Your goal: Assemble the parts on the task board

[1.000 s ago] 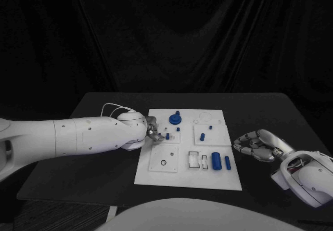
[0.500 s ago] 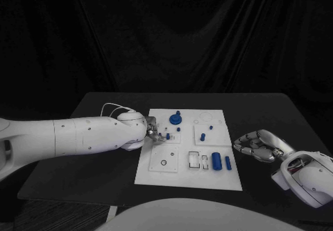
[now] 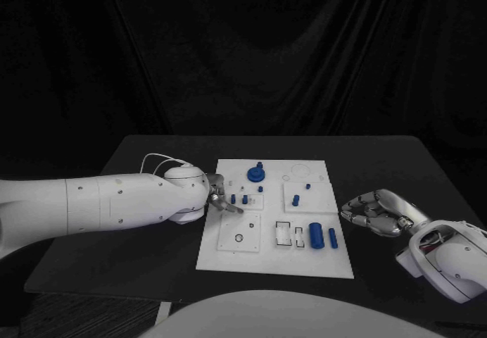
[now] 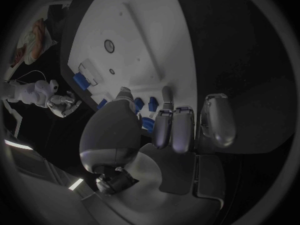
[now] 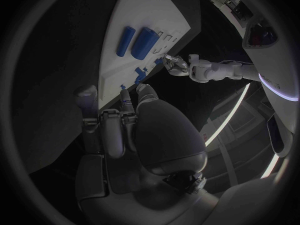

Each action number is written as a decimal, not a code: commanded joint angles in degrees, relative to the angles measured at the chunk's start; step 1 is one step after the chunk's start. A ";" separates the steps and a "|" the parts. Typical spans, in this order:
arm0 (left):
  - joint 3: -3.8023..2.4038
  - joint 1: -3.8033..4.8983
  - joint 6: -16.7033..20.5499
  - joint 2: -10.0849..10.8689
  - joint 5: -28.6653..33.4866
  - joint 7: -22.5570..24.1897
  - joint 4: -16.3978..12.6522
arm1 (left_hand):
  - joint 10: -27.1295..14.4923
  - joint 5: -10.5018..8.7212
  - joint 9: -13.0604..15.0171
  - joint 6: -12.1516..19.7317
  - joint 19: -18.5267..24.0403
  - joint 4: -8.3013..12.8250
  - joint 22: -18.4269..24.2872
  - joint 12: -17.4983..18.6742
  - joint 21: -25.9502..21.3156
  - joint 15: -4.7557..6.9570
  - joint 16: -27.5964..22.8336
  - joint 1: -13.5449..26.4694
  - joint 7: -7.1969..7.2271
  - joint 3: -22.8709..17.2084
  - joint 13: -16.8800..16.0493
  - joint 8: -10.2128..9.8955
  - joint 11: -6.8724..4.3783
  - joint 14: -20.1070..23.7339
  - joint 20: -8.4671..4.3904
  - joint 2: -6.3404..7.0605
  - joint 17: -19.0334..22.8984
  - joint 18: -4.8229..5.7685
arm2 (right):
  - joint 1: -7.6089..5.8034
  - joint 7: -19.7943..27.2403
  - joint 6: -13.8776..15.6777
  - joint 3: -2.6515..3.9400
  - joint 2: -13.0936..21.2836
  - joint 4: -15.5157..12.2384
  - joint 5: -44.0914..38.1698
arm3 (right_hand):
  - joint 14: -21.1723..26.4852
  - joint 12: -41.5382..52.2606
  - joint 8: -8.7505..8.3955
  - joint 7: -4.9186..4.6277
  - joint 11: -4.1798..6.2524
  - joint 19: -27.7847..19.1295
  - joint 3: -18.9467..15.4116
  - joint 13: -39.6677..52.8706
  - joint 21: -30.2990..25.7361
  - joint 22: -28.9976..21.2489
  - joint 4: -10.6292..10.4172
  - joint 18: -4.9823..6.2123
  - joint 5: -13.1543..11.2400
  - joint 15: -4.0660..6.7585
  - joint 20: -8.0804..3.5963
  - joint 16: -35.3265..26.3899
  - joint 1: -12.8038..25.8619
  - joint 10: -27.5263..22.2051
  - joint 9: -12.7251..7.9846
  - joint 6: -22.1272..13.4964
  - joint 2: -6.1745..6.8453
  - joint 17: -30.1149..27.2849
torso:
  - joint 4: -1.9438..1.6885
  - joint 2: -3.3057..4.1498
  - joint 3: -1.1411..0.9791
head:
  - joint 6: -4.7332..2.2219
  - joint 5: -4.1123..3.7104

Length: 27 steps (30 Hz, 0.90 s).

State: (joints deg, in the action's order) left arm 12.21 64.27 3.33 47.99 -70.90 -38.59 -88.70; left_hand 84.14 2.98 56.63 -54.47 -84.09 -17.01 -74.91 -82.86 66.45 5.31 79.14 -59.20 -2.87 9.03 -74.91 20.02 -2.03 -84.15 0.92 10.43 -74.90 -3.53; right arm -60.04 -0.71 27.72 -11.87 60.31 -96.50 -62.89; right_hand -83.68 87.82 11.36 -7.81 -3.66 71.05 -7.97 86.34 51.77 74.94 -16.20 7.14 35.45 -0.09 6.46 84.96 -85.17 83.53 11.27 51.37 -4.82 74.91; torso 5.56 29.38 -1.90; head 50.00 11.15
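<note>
The task board [image 3: 254,246] is lying in the middle of the black table [image 3: 152,239], with blue parts [image 3: 317,235] resting across it. The left hand [image 3: 222,198] is reaching over the board's left edge, whether it is pinching anything I cannot tell. The right hand [image 3: 378,213] is hovering just beside the board's right edge, fingers curling in on nothing

Overhead head view, two close wrist-cams

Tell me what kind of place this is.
Probably a robotics lab or test cell: a black table backed by dark curtains, a white task board carrying small blue parts, and two robot hands, left hand and right hand, at work.
</note>
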 commanded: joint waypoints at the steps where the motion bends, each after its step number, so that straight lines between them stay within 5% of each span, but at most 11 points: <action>1: 0.00 0.36 -3.39 1.34 -1.71 0.26 -1.90 | -0.19 -0.18 0.60 0.32 -0.68 0.04 -9.47 0.48 -0.41 -0.47 -0.30 -2.47 0.28 0.13 -9.71 0.44 0.49 -3.85 0.43 -1.14 -8.62 -0.59 | 0.14 -0.57 0.21 0.02 0.08 -0.03 -0.28 | -2.01 -0.20 0.29 -0.28 -0.07 -0.40 0.33 0.36 -0.41 4.94 -0.06 0.49 0.21 -0.06 -0.11 -0.24 -0.41 2.50 -0.05 -0.26 0.15 8.32 | 0.01 -0.01 -0.02 | 0.00 -0.05; 4: 0.00 2.20 -4.52 3.41 -2.61 2.04 -4.04 | -0.68 -0.26 2.55 2.24 -0.26 0.45 -9.43 0.83 -1.05 -0.87 0.47 -9.72 -0.06 -1.45 -9.51 2.12 0.80 -3.80 0.70 -3.99 -9.18 -0.65 | 0.14 -0.57 0.26 0.02 0.18 -0.09 -0.28 | -2.01 -0.20 0.29 -0.28 -0.07 -0.40 0.33 0.36 -0.41 4.94 -0.06 0.49 0.21 -0.06 -0.11 -0.24 -0.41 2.50 -0.05 -0.26 0.15 8.32 | 0.01 -0.02 -0.02 | 0.00 -0.14; 11: -0.02 6.11 -2.54 6.34 -3.30 8.64 -6.87 | -5.36 -0.23 4.97 7.19 1.82 2.44 -8.94 5.04 -3.81 -1.94 -1.11 -18.87 -0.97 -1.79 -6.74 4.35 1.81 -2.18 1.53 -6.28 -8.58 -0.98 | 0.14 -0.38 0.52 0.02 0.23 -0.08 -0.28 | -2.01 -0.18 0.31 -0.28 -0.07 -0.41 0.33 0.38 -0.44 4.93 -0.06 0.49 0.20 -0.06 -0.11 -0.25 -0.40 2.53 -0.04 -0.24 0.18 8.31 | 0.01 -0.02 -0.02 | 0.00 -0.25; 14: -0.02 7.28 0.86 6.81 -3.86 12.85 -7.03 | -12.78 -0.07 5.43 10.25 3.70 3.35 -8.48 12.32 -5.62 -2.90 -4.01 -23.27 -1.49 -1.68 -1.75 5.84 2.60 0.31 2.20 -7.85 -7.15 -1.23 | 0.14 -0.21 0.70 0.02 0.22 -0.07 -0.28 | -2.01 -0.18 0.31 -0.28 -0.07 -0.41 0.33 0.38 -0.44 4.93 -0.06 0.49 0.20 -0.06 -0.11 -0.25 -0.40 2.53 -0.04 -0.24 0.18 8.31 | 0.02 -0.04 -0.02 | 0.00 -0.28; 18: -0.01 7.98 5.07 6.28 -4.53 17.58 -6.31 | -23.68 0.05 1.61 12.86 6.28 2.17 -7.86 24.79 -7.36 -3.76 -10.69 -27.03 -2.24 -1.34 8.03 5.72 3.33 5.72 3.06 -9.12 -3.00 -1.69 | 0.14 -0.04 0.85 0.02 0.28 -0.10 -0.28 | -2.01 -0.18 0.31 -0.28 -0.07 -0.41 0.33 0.38 -0.44 4.93 -0.06 0.49 0.20 -0.06 -0.11 -0.25 -0.40 2.53 -0.04 -0.24 0.18 8.31 | 0.02 -0.02 -0.02 | 0.00 -0.42; 23: 0.00 8.12 5.60 4.81 -4.50 20.50 -4.77 | -27.80 -0.07 -0.38 12.41 7.50 0.42 -7.55 30.06 -7.99 -4.28 -11.91 -25.78 -2.52 -0.23 12.96 6.39 3.83 7.35 3.53 -9.03 -1.67 -1.92 | 0.14 0.06 0.88 0.02 0.33 -0.14 -0.28 | -2.02 -0.18 0.34 -0.27 -0.07 -0.36 0.33 0.38 -0.34 4.96 -0.06 0.47 0.19 -0.06 -0.10 -0.22 -0.39 2.53 -0.03 -0.20 0.24 8.34 | 0.03 -0.05 -0.02 | 0.00 -0.37; 24: 0.00 8.03 5.37 4.29 -3.80 20.74 -4.17 | -28.28 0.03 -0.84 11.49 7.52 0.23 -7.59 30.73 -7.70 -4.39 -12.21 -23.00 -2.61 0.56 13.67 6.63 4.01 7.65 3.66 -9.52 -1.36 -1.87 | 0.14 0.07 0.87 0.02 0.32 -0.13 -0.28 | -2.02 -0.18 0.34 -0.27 -0.07 -0.36 0.33 0.38 -0.34 4.96 -0.06 0.47 0.19 -0.06 -0.10 -0.22 -0.39 2.53 -0.03 -0.20 0.24 8.34 | 0.06 -0.03 -0.03 | 0.00 -0.36; 26: 0.01 7.83 5.05 3.64 -2.24 20.53 -3.32 | -28.56 0.38 -2.80 9.47 7.74 0.17 -7.60 31.18 -7.28 -4.32 -11.86 -18.05 -2.44 1.37 14.74 6.56 3.87 7.73 3.85 -12.45 -1.06 -1.94 | 0.14 0.07 0.80 0.02 0.29 -0.11 -0.28 | -2.02 -0.15 0.35 -0.26 -0.07 -0.36 0.34 0.41 -0.35 4.96 -0.06 0.47 0.19 -0.06 -0.10 -0.22 -0.38 2.57 -0.03 -0.17 0.26 8.34 | 0.06 -0.05 -0.04 | 0.00 -0.33; 27: 0.01 7.73 4.89 3.35 -1.62 20.31 -2.89 | -27.94 3.17 -3.67 8.54 7.51 0.43 -7.76 30.56 -6.45 -4.19 -11.26 -16.03 -2.46 1.75 14.61 6.49 3.73 7.42 3.86 -14.08 -1.19 -1.89 | 0.14 0.07 0.78 0.02 0.29 -0.10 -0.28 | -2.02 -0.15 0.35 -0.26 -0.07 -0.36 0.34 0.41 -0.35 4.96 -0.06 0.47 0.19 -0.06 -0.10 -0.22 -0.38 2.57 -0.03 -0.17 0.26 8.34 | 0.04 -0.05 -0.04 | 0.00 -0.33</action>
State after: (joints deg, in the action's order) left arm 12.25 72.18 6.90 51.64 -74.44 -21.52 -92.07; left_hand 55.91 4.91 53.50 -45.34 -76.60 -16.54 -74.91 -51.98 59.62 0.93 67.44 -76.54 -5.31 10.45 -60.36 26.62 1.85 -76.67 4.69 -2.76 -74.95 -4.43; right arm -60.03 -0.58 27.84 -11.87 60.55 -96.54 -62.89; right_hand -83.68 88.04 11.36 -7.81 -3.66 71.05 -7.97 85.47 51.54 74.92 -16.20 7.14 35.45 -0.09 6.46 84.96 -84.94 83.53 11.28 51.37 -4.58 74.90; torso 5.61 29.34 -1.92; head 50.01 10.78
